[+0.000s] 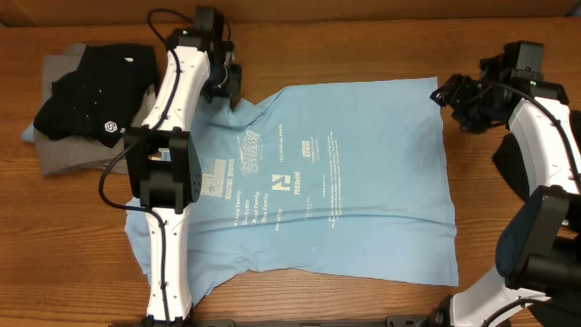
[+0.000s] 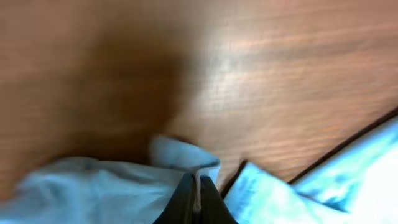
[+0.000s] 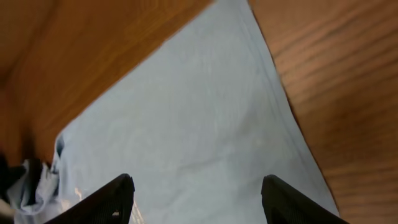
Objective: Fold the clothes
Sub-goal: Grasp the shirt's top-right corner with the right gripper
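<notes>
- Lying mid-frame on the table (image 1: 363,54), the T-shirt (image 1: 363,182) looks soft and limp; other clothes (image 1: 91,109) sit upper left.
- Left end effector (image 2: 196,196) pinches shut on its bunched edge, bottom centre.
- Right end effector (image 3: 202,199), spread apart, hovers over the hem corner: it holds nothing.

Blue T-shirt (image 1: 363,182): spread flat before you, white lettering up, centre.
Black shirt (image 1: 95,100): crumpled on grey shirt (image 1: 64,159), your ten o'clock.
</notes>
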Robot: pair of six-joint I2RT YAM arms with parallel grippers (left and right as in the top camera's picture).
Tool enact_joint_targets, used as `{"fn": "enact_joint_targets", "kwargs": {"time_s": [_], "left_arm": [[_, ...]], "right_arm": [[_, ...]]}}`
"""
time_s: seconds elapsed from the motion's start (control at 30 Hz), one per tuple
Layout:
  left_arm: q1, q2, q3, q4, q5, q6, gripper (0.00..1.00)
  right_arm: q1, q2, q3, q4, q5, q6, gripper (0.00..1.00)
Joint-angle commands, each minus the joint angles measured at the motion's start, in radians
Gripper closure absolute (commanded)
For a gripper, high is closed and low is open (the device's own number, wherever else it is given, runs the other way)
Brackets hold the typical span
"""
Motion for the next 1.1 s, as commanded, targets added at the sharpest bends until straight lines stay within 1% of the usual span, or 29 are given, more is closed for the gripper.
{"fn": "enact_joint_targets", "kwargs": {"time_s": [0.0, 0.17, 0.2, 0.3, 0.43, 0.63, 0.87, 1.07], "left_arm": [[0.011, -0.078, 0.107, 0.001, -0.012, -0.006, 0.96], [0.011, -0.093, 0.181, -0.017, -0.025, -0.007, 0.96], [0.011, -0.094, 0.188, -0.021, -0.032, -0.007, 0.96], [0.011, -0.1, 0.192, -0.032, -0.043, -0.011, 0.96], [0.011, -0.1, 0.193, -0.045, -0.102, -0.039, 0.96], [0.011, -0.1, 0.193, -0.111, -0.138, -0.09, 0.96], [0.01, -0.1, 0.193, -0.118, -0.132, -0.09, 0.96], [0.008, -0.1, 0.193, -0.135, -0.132, -0.09, 0.96]], "right_arm": [[-0.003, -0.006, 0.01, 0.075, 0.008, -0.015, 0.31], [-0.001, -0.005, 0.01, 0.208, 0.005, -0.029, 0.3], [-0.001, -0.005, 0.01, 0.238, 0.005, -0.029, 0.28], [-0.001, -0.005, 0.01, 0.314, 0.006, -0.047, 0.27], [-0.001, 0.013, 0.01, 0.399, 0.01, -0.052, 0.27], [0.01, 0.118, 0.01, 0.482, 0.01, -0.051, 0.27], [0.026, 0.264, 0.01, 0.571, 0.019, -0.051, 0.27], [0.031, 0.343, 0.01, 0.638, 0.053, -0.051, 0.28]]}}
